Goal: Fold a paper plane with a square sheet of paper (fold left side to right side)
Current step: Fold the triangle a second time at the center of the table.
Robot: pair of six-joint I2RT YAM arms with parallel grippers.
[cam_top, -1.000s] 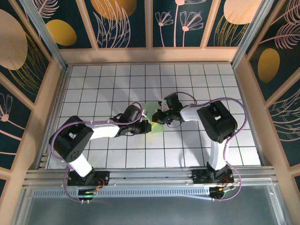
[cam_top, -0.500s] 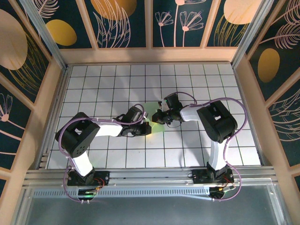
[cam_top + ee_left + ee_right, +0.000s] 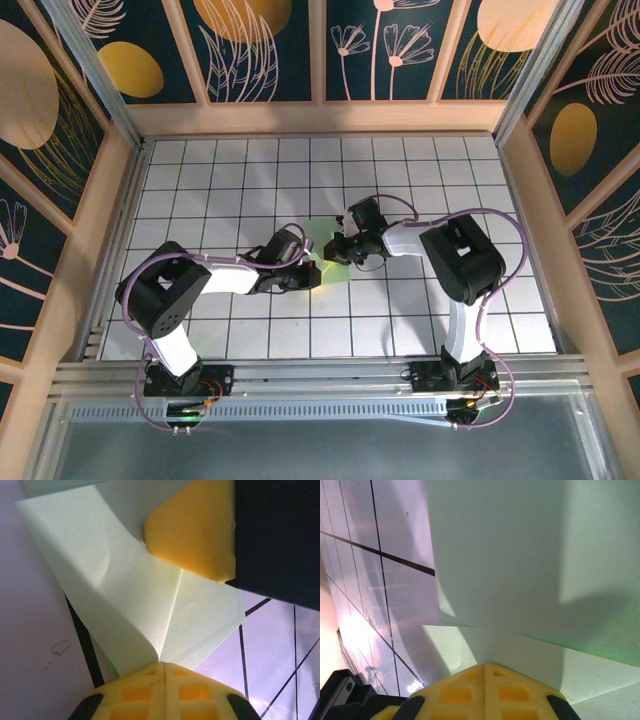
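L gripper [image 3: 312, 272] closed, pinching sheet of paper [image 3: 125, 580]; R gripper [image 3: 336, 250], at its 1 o'clock, closed, tip pressing sheet.

Under me lies a white table [image 3: 200, 180] gridded with black lines, one small scuff [image 3: 61, 647] on it. Wooden frames [image 3: 315, 118] hold dark teal panels [image 3: 420, 85] with orange discs and line-drawn plants. A metal rail [image 3: 320, 378] runs along the near edge.

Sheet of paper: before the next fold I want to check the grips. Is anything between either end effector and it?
Nothing visible stands between them. The left end effector and the right end effector are each shut directly on the sheet of paper, its folds meeting their closed tips.
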